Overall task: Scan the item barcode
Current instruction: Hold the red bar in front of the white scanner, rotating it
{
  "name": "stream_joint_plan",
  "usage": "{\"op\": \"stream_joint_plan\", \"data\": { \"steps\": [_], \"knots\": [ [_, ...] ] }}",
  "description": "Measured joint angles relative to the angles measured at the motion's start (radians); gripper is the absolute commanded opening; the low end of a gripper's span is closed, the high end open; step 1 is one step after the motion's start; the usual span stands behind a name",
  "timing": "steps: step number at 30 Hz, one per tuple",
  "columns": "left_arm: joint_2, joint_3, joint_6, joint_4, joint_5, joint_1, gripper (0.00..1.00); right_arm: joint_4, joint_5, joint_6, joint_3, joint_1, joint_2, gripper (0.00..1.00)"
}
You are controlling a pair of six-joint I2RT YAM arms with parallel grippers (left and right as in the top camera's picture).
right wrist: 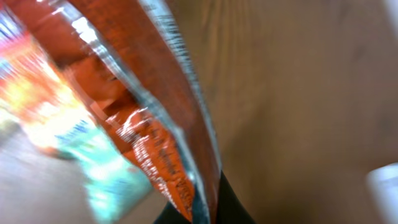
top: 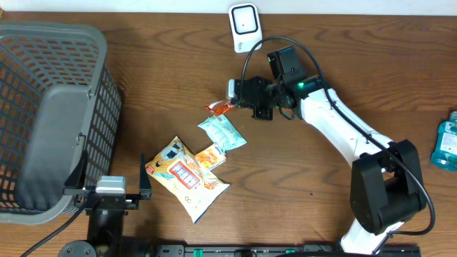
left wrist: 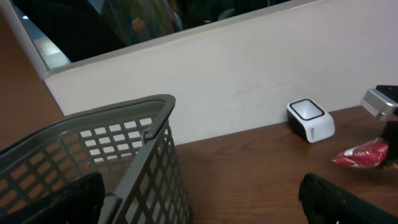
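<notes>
A red-orange snack packet hangs just above the table, pinched at its edge by my right gripper, which is shut on it. In the right wrist view the packet fills much of the left of the frame, blurred, its lower edge caught between the dark fingertips of the gripper. The white scanner stands at the table's back edge, a short way beyond the packet; it and the packet also show in the left wrist view. My left gripper stands open and empty at the front left.
A grey mesh basket fills the left side, right next to the left gripper, with its rim close in the left wrist view. A teal packet, a small orange one and a yellow one lie mid-table. A blue bottle stands far right.
</notes>
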Motion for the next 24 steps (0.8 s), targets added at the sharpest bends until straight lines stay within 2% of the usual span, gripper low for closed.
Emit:
{"op": "stream_joint_plan", "data": {
  "steps": [6,10,14,17,21,24],
  "knots": [
    [0.0,0.0,0.0,-0.007,0.0,0.0,1.0,0.253,0.099,-0.211,0.004,0.0,-0.005,0.01],
    [0.0,0.0,0.0,-0.006,0.0,0.0,1.0,0.253,0.106,-0.308,0.004,0.0,-0.031,0.01],
    [0.0,0.0,0.0,-0.006,0.0,0.0,1.0,0.2,0.106,-0.326,0.005,0.0,-0.049,0.01],
    [0.0,0.0,0.0,-0.006,0.0,0.0,1.0,0.107,0.105,-0.227,0.006,0.0,-0.05,0.01],
    [0.0,0.0,0.0,-0.006,0.0,0.0,1.0,0.037,0.048,0.1,0.006,0.0,-0.049,0.02],
    [0.0,0.0,0.0,-0.006,0.0,0.0,1.0,0.088,-0.096,0.348,0.005,-0.005,-0.045,0.01]
  ]
}}
